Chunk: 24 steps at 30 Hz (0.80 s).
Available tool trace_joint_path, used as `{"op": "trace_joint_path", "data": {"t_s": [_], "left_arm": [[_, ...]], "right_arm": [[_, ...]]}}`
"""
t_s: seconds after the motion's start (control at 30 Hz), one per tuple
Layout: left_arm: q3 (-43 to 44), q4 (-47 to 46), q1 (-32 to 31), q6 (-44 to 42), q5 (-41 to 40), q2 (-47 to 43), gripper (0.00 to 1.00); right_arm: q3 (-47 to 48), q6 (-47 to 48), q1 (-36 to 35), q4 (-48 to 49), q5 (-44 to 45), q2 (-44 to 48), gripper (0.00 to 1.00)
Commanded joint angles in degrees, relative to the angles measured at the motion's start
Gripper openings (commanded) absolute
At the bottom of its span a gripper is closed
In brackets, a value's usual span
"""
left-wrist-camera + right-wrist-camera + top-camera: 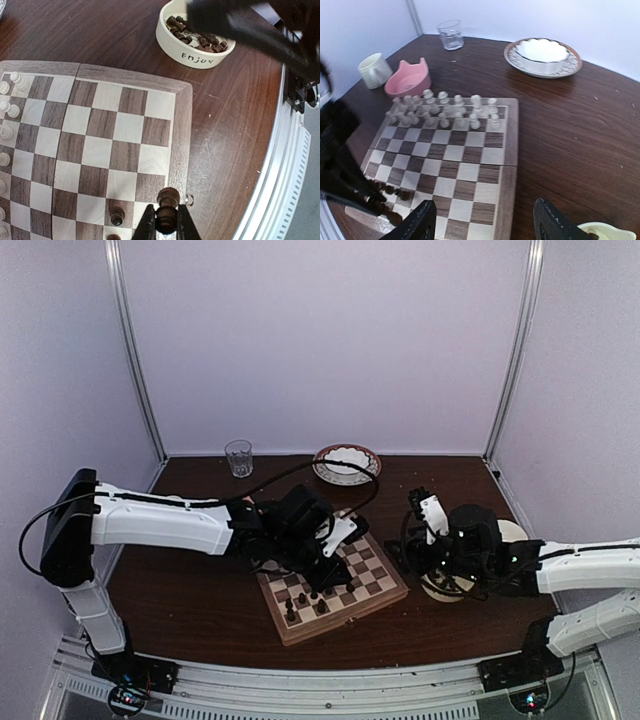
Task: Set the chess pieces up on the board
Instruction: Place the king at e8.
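The board lies under my left gripper, which is shut on a dark brown chess piece over the middle of the board's near edge. One dark chess piece stands on a square just to its left. More dark pieces fill a cream bowl marked "Enjoy" beyond the board's right edge. My right gripper hangs open over the board's right border, with nothing between its fingers. A few dark pieces stand at the board's near left, and the cream-white men fill its far rows.
A pink cat-shaped bowl and a cream mug sit left of the board. A glass and a plate holding a white bowl stand at the back. The cream bowl lies under my right arm.
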State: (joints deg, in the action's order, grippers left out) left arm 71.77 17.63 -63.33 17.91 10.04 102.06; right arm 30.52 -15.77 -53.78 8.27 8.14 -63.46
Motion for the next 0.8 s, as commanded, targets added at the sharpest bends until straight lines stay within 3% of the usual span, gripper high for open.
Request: {"op": "trace_joint_path", "data": {"t_s": [0.0,0.13,0.33,0.43,0.6,0.77], "left_arm": [[1.64,0.72,-1.06,-2.53,-2.13,1.23,0.0],[2.06,1.97,-1.96,-4.08,-3.51,1.65,0.0],[1.28,2.3,-3.62,-5.89,-6.31,0.8,0.0],[0.43,1.58,-4.03,-5.93,-6.62,0.43,0.0],[-1.0,0.37,-4.71,-5.77,-7.6,-0.32,0.0],[-0.52,0.07,-5.09,-5.87,-8.51,0.55,0.0]], "right_arm": [[6.07,-6.88,4.7,-10.95,5.41,-1.06,0.71],[9.63,-6.96,7.67,-11.59,8.21,-4.12,0.73],[9.42,-6.4,8.24,-4.67,15.68,-6.58,0.76],[8.24,-6.94,8.25,-2.81,14.07,-7.19,0.78],[7.34,-7.08,8.25,-3.09,17.33,-6.03,0.82],[1.75,-5.47,8.25,3.87,17.62,-1.65,0.82]]}}
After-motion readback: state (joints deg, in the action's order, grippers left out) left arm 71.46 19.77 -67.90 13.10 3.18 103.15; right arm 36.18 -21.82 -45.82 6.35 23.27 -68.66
